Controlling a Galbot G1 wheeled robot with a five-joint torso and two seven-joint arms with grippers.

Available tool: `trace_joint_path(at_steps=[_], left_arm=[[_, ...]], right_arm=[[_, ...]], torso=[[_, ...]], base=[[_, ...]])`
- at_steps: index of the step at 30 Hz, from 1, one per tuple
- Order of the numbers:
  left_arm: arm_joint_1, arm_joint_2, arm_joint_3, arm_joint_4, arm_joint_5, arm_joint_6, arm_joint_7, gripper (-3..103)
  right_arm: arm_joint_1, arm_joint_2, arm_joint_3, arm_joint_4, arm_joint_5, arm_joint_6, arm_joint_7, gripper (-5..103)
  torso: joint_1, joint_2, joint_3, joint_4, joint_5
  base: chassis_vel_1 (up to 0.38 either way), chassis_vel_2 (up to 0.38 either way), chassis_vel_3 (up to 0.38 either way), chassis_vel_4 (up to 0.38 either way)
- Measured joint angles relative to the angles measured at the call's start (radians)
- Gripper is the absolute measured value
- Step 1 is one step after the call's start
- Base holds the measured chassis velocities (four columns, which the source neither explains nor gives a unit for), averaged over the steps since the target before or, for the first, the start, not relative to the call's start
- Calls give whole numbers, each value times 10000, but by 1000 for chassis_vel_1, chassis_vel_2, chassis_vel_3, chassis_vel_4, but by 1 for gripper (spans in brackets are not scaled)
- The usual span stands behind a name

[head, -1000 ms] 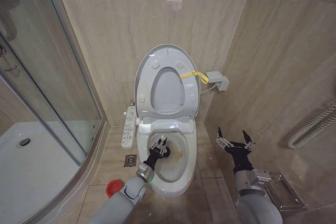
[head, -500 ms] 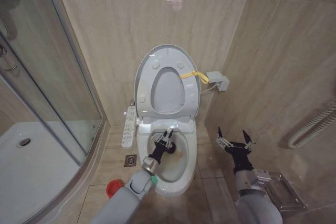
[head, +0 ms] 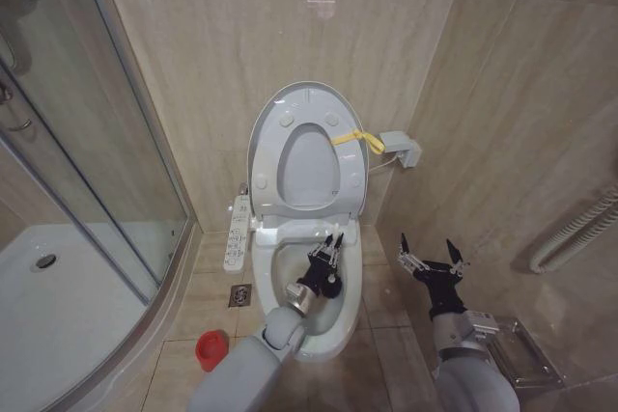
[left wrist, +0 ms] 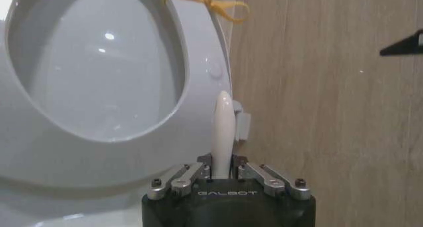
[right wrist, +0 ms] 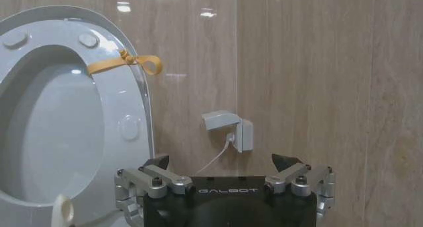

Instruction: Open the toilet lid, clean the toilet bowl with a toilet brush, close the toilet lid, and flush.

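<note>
Against the tiled back wall, the toilet lid point(head: 307, 113) stood raised with the seat, a yellow band point(head: 353, 137) tied at its 3 o'clock edge. Below it the toilet bowl point(head: 340, 315) lay open, and the white control panel point(head: 235, 233) hung at its 9 o'clock side. The word GALBOT was readable on both wrist housings. The left gripper point(head: 331, 250) was over the bowl toward its 1 o'clock rim, its fingers point(left wrist: 246, 168) closed tightly on the white handle of the toilet brush point(left wrist: 222, 133), which pointed up in front of the raised seat. Compared with one second before, this gripper had moved from the 10 o'clock part of the bowl across to the right and further back. The red holder point(head: 209, 349) stood on the floor at 8 o'clock from the bowl. The right gripper point(head: 432, 258) hung at 3 o'clock from the bowl, spread wide and carrying nothing, in the same place as before.
</note>
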State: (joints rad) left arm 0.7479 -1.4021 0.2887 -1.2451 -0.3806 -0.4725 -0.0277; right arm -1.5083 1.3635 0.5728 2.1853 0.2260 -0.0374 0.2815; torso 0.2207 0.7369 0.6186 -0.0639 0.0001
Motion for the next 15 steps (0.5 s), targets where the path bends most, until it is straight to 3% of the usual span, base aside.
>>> trace_joint_path(at_steps=[6, 15], left_arm=[[-236, 216, -97, 1097, 16, -358, 288, 19], [-205, 117, -333, 723, 321, -372, 116, 19]], right_arm=[[0, 0, 0, 0, 0, 0, 0, 100], [0, 1, 0, -1, 0, 0, 0, 100]], torso=[[0, -1, 0, 0, -2], [0, 0, 0, -2, -2]], base=[[0, 0, 0, 0], [0, 0, 0, 0]])
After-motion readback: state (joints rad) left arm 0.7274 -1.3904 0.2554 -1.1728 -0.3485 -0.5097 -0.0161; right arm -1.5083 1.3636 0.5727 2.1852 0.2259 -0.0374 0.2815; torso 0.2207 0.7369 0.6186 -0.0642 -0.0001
